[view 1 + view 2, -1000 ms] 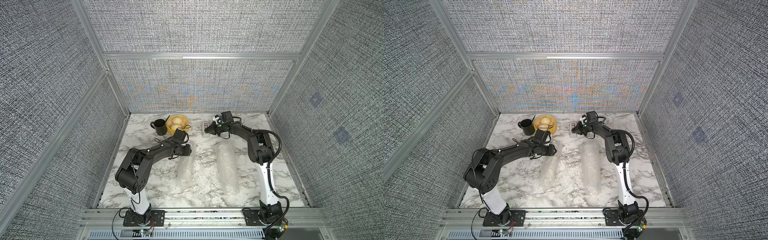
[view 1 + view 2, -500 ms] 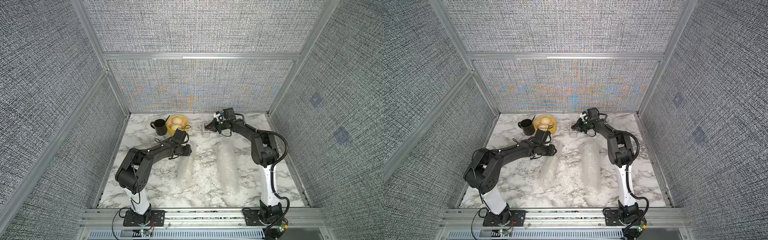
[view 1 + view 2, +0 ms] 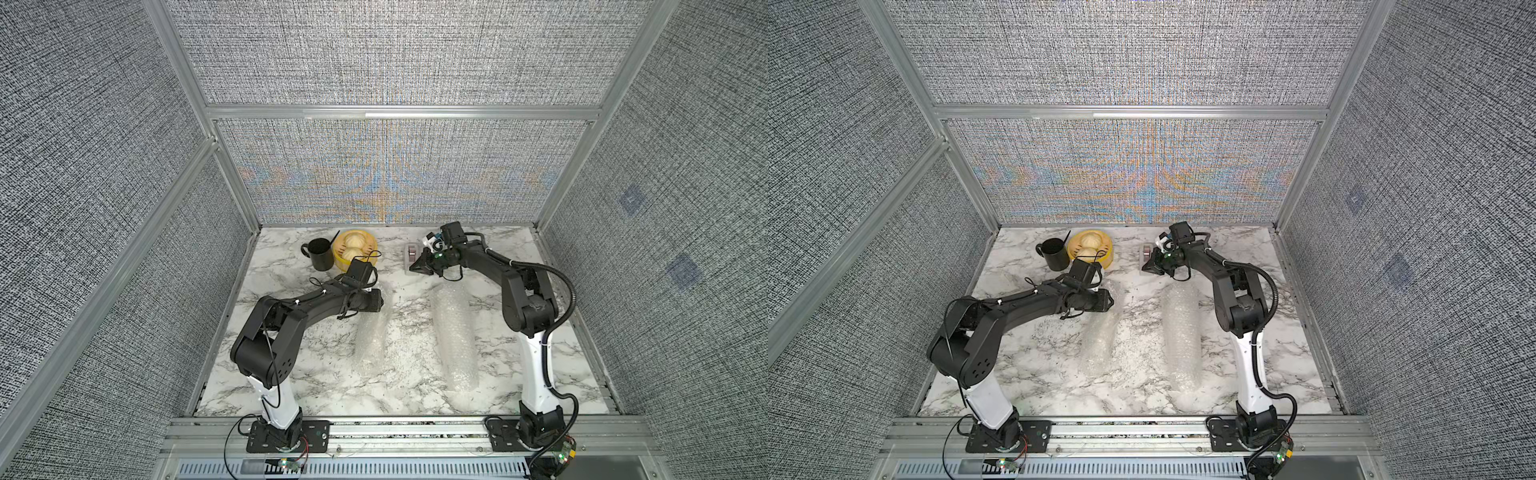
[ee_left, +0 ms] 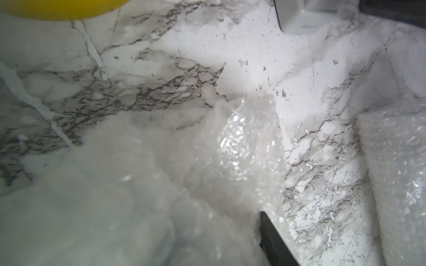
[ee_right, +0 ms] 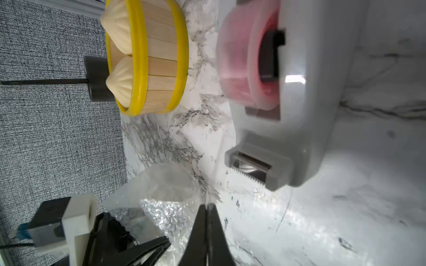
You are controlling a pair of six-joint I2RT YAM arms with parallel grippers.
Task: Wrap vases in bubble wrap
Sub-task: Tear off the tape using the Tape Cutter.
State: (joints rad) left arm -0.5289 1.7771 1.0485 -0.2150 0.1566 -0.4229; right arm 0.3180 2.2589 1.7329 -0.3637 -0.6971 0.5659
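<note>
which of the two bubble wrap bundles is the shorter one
The bundle with its far end at the left gripper; the other bundle, nearer the right arm, is longer and thicker.

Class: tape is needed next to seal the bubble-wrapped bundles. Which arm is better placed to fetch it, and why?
Probably right. The right fingers, shut, point toward the tape dispenser, close to its cutter; the left fingers are at the smaller bundle, farther off.
</note>
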